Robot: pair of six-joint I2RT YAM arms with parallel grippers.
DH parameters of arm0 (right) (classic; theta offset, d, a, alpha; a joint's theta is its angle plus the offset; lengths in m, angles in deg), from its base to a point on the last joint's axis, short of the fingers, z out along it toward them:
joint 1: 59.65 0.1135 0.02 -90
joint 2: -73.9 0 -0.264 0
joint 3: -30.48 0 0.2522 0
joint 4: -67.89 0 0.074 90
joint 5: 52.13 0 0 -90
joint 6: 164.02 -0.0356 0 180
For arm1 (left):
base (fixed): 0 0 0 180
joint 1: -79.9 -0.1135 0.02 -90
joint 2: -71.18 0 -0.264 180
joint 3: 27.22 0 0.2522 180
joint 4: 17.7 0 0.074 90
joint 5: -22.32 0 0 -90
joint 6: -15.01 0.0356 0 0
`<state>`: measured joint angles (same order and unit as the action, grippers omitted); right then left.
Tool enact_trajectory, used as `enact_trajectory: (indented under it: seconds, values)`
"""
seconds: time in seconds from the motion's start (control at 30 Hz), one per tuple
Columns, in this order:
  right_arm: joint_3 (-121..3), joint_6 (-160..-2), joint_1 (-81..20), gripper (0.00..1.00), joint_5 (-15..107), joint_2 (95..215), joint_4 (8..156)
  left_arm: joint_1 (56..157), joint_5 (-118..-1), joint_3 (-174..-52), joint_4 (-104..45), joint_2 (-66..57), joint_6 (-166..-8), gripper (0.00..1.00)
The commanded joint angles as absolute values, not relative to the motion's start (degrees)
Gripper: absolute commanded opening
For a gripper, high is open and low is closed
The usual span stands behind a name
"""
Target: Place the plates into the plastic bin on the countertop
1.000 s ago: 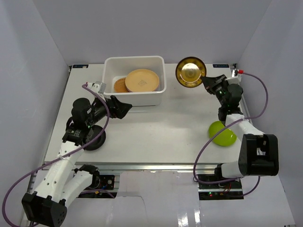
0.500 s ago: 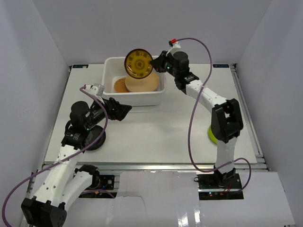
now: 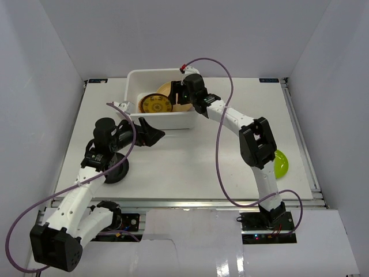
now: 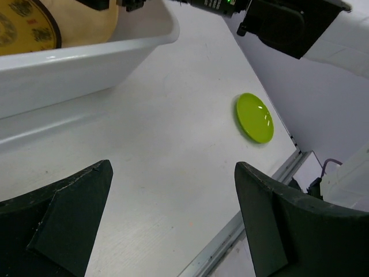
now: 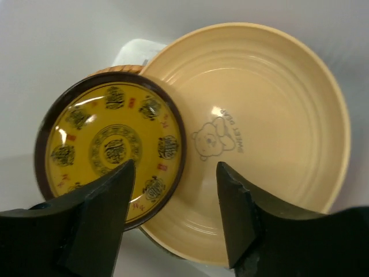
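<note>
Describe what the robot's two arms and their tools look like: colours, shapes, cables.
The left arm and right arm have white shells with black joint housings. A purple cable loops along each; the right one's ends in a red plug. The left tool and right tool each have two broad matte black fingers.

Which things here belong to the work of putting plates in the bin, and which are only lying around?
Belong: bin; yellow plate and cream plate inside it; lime plate and black plate on the countertop.
Only there: purple cable; metal rail.
</note>
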<state>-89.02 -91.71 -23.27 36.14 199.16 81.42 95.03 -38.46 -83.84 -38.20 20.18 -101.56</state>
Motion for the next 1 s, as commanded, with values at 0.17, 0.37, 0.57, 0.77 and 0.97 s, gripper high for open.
enact_trajectory:
  seconds: [0.17,0.37,0.57,0.77,0.97]
  values:
    - [-86.56,-88.78,-25.63,0.83,33.56,182.57,78.93,103.50,-33.64,-88.35,-35.77,9.07,-105.49,0.98]
    - [-73.57,-92.99,-34.68,0.68,40.33,163.17,75.16,118.70,-42.79,-94.05,-34.10,-1.14,-105.58,0.98]
    - [-57.76,-96.78,-45.67,0.22,41.04,141.98,73.57,131.46,-48.34,-106.25,-33.13,-21.52,-106.10,0.80]
    - [-50.43,-97.04,-49.45,0.26,39.89,129.55,75.58,138.86,-49.83,-120.85,-33.48,-43.05,-108.56,0.78]
    - [-49.99,-98.97,-50.25,0.39,45.15,125.15,77.26,143.17,-55.28,-136.94,-35.94,-58.34,-110.67,0.78]
